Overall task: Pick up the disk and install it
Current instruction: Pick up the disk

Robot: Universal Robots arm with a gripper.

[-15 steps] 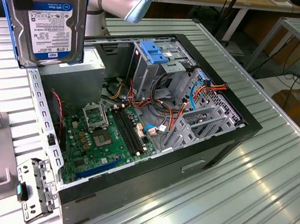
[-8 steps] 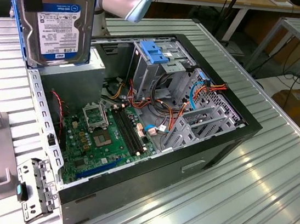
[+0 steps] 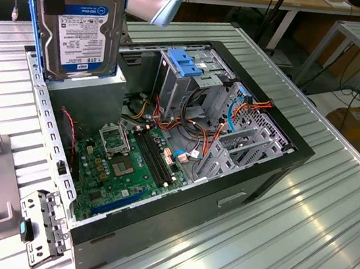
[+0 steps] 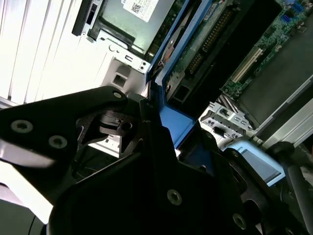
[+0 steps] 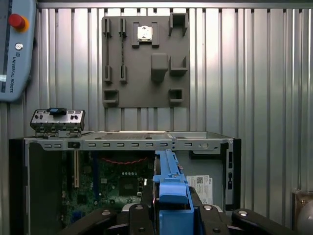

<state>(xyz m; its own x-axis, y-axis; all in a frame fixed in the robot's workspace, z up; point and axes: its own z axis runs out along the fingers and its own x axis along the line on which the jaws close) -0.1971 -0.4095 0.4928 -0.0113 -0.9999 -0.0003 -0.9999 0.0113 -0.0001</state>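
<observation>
**Disk clamped on edge above the case, drive cage off to one side**

Nearest the lens in the first wrist view, the gripper (image 5: 172, 213) is clenching the disk (image 3: 84, 29) by its blue side rails, one black finger pressing on each side. In the exterior view the disk is hanging upright with its long axis running up and down and its label facing that camera. It is hovering over the case corner at the exterior view's upper left, just above the grey power-supply box (image 3: 86, 92).

The ribbed metal table (image 3: 317, 225) is carrying everything. The open computer case (image 3: 238, 195) is lying on its side near the table's middle, leaving bare room toward the edge at the exterior view's right. Inside, the motherboard (image 3: 130, 161) is lying flat. The grey drive cage (image 3: 172, 90) is standing toward the exterior view's right of the disk and lower, clearly apart from it. The blue latch (image 3: 186, 62) is sitting on top of the cage.
</observation>
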